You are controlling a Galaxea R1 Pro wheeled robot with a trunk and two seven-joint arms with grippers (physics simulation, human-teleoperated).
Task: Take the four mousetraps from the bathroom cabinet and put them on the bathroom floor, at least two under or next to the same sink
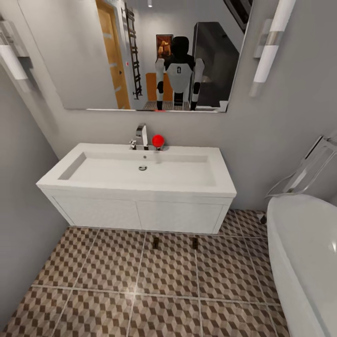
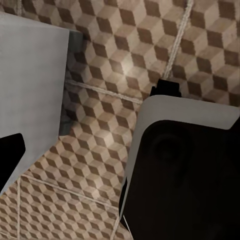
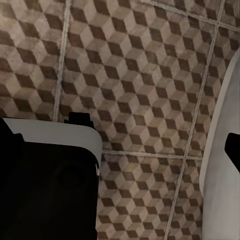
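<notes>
Sink: the wide white basin (image 1: pixel 140 171) sat straight ahead on its white two-door vanity (image 1: pixel 138 213), chrome tap (image 1: pixel 142 136) at the back with a little red ball (image 1: pixel 158 140) just beside it.

Mousetraps: two small dark ones were on the tiles right in front of the vanity, one (image 1: pixel 156 242) left of the other (image 1: pixel 195 242), near each other but not touching. Too tiny to make out any detail. Couldn't spot the other two from where I stood.

Floor: the cube-pattern tiles (image 1: pixel 117 281) ran from the vanity back toward the robot, pale grout lines, a bit of glare in the middle.

Mirror: the big mirror (image 1: pixel 140 51) over the sink showed the robot (image 1: pixel 179 72) facing it, both arms hanging down at its sides.

Tub: a white bathtub (image 1: pixel 304 262) curved in on the right.

Left arm: pointed down at the floor (image 2: pixel 110 65), with the robot's own white-and-black body (image 2: pixel 185 170) beside it.

Left claw: honestly cannot tell if it was apart or together, just a sliver of black at the frame edge.

Right arm: also aimed down over the tiles (image 3: pixel 135 75), the robot's base (image 3: pixel 47 180) close by.

Right claw: same deal, cannot tell.
</notes>
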